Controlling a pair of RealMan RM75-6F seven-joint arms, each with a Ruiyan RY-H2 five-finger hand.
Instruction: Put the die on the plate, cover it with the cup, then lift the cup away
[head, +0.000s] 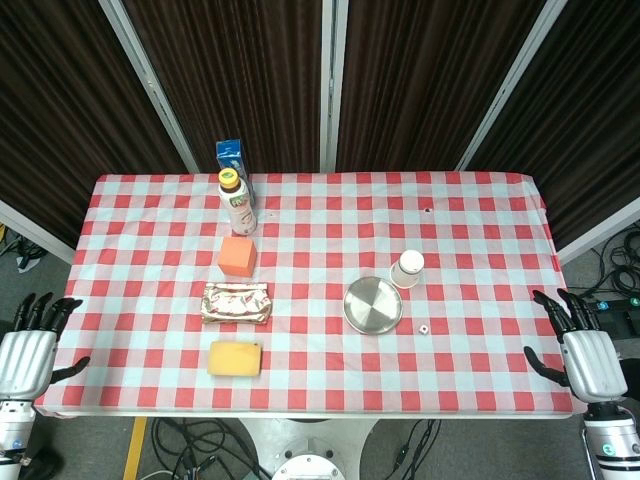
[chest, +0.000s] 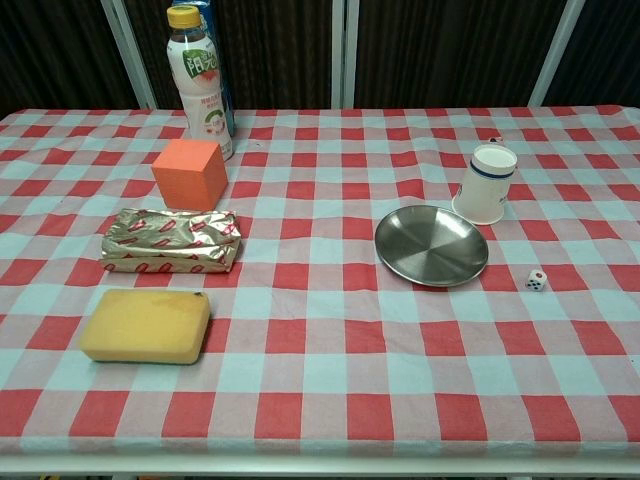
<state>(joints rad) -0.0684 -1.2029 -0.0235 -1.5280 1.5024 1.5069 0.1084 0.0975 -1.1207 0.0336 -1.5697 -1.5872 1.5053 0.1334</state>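
One die (chest: 536, 281), one steel plate (chest: 431, 244), one paper cup (chest: 486, 183) at centre-right; left hand (head: 28, 349) and right hand (head: 582, 350) both spread, holding nothing.

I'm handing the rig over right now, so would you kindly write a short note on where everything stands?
Hands: left hand and right hand both hold nothing, fingers apart, off the table's ends.
Job's things: the round steel plate is bare. The small white die lies on the checked cloth, close beside the plate on the right hand's side. The white paper cup with a blue band stands mouth down just behind the plate.
Done: nothing yet.
Left: put the die on the plate, cover it with the cup, lift the cup away.
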